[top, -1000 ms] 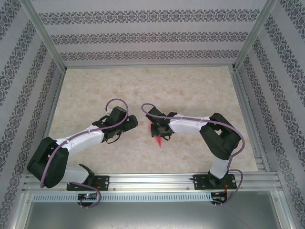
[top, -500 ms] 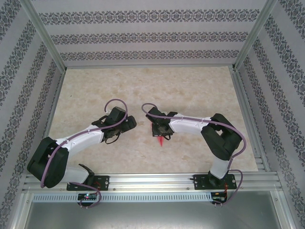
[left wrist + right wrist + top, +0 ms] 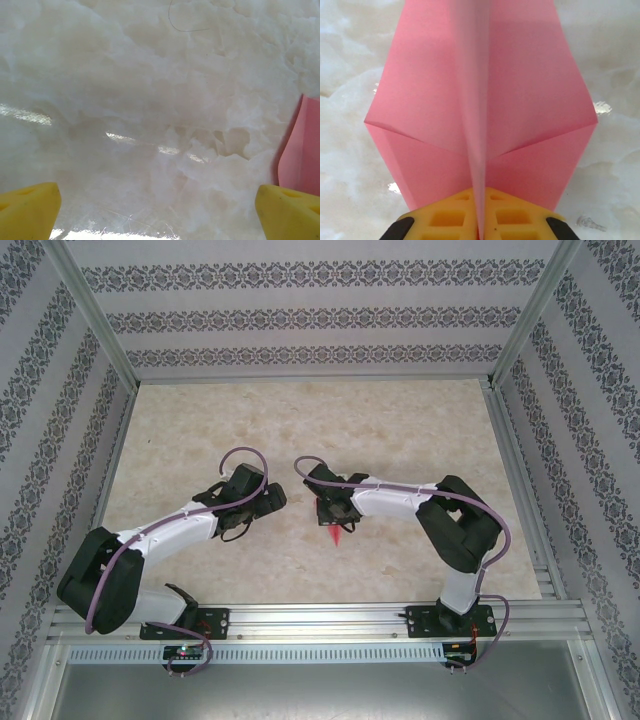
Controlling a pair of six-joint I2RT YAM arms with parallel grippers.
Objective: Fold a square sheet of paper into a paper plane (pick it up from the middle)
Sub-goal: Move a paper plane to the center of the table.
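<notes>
The plane (image 3: 480, 100), of salmon-pink paper, was seen near the middle of the table (image 3: 420, 430), a little toward the near edge, between the two grippers and held by the right one. On the left, the left arm (image 3: 160, 540) was stretched from its base on the rail (image 3: 320, 618) up and inward, with a purple cable (image 3: 225, 460) looped over its wrist. The left gripper (image 3: 274, 497) was pointed toward the plane and stood near it but apart from it. In the left wrist view its yellow pads (image 3: 30, 207) were set at the two bottom corners, spread wide, with the bare marbled table between them. An edge of the pink paper was seen at the right border of that view, just above the right-hand pad. Further right, in the top view, a pointed pink tip was shown below the right gripper (image 3: 336, 512), aimed at the near rail. In the right wrist view the jaws were pressed together on the raised centre crease, one pad on either side of it. From that crease the paper was spread out to both sides, and two slanted folds were run from it to the outer corners. Whether the plane was touching the table could not be told. On the far right, the right arm (image 3: 450, 530) was bent back to its base
</notes>
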